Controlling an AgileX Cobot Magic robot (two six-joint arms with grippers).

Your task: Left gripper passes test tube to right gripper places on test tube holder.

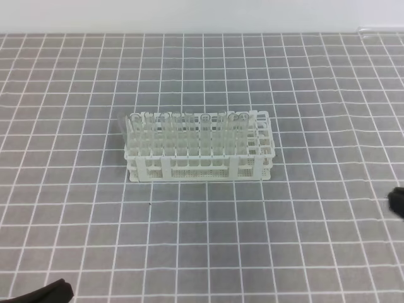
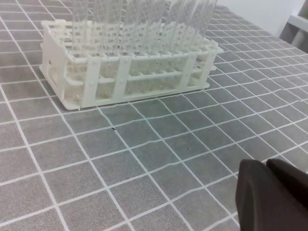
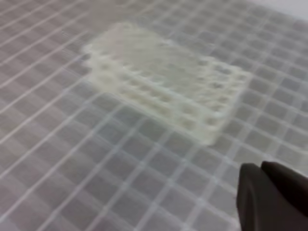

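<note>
Exterior high view: the test tube holder (image 1: 201, 153) is standing mid-table, well apart from both grippers.
Left gripper (image 1: 39, 295): only a black sliver is showing at the bottom left edge of the high view; in the left wrist view its fingers (image 2: 274, 197) are lying pressed together, holding nothing, and are cut off by the lower right corner.
Right gripper (image 1: 398, 202): a dark tip is peeking in at the right edge of the high view; in the right wrist view its fingers (image 3: 272, 195) are sitting closed against each other, empty, cropped by the frame.
Test tubes (image 2: 139, 21): clear tubes are standing upright in the holder's holes, ahead of the left jaws; their tops are running out of the left wrist frame, and which one is the task's own tube I cannot tell.
Holder from the right wrist: the rack (image 3: 166, 98) is lying ahead and left of the jaws, heavily blurred, its tubes not making out.
Surface: a grey mat (image 1: 208, 252) with a white grid is covering the table.
Room: a pale wall (image 1: 189, 16) is running behind the far edge of the mat.
</note>
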